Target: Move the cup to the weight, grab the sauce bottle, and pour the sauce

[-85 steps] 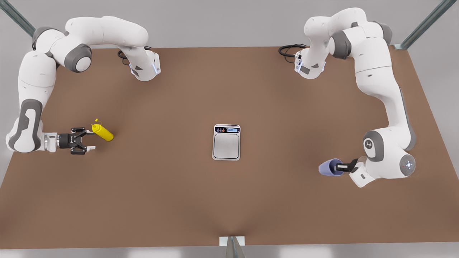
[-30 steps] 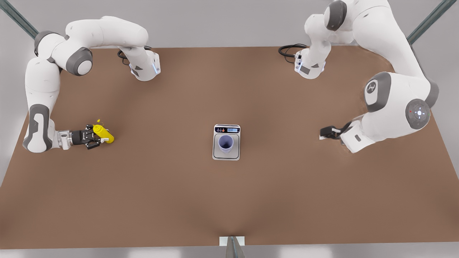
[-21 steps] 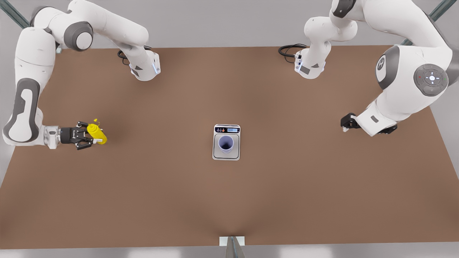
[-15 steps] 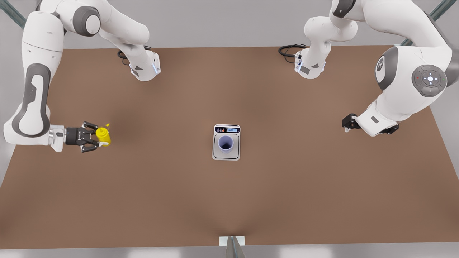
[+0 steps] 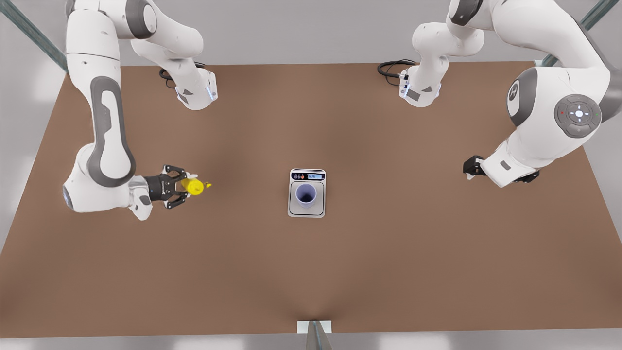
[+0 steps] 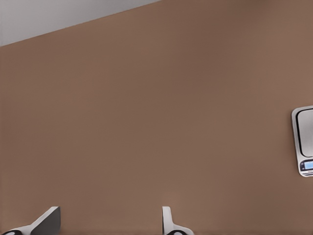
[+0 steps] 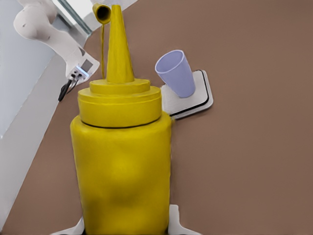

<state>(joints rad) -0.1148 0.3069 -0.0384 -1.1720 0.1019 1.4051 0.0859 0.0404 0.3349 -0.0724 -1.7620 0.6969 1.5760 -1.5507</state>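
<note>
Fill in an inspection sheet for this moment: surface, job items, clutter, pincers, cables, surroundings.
Surface: brown table, flat and bare apart from the job's things.
Cup: cup stands upright on the weight at mid table, mouth up.
Sauce bottle: sauce bottle held off towards the front view's left, nozzle pointing up; its small cap hangs open on a tether in the right wrist view.
Sauce: nothing seen.
Clutter: nothing seen.
Right pincer: right pincer shut on the bottle's body.
Left pincer: left pincer waits at the front view's right, fingers apart, holding nothing.
Cables: black cable loops by the arm bases at the far edge.
Surroundings: grey walls, metal frame struts at the corners.
</note>
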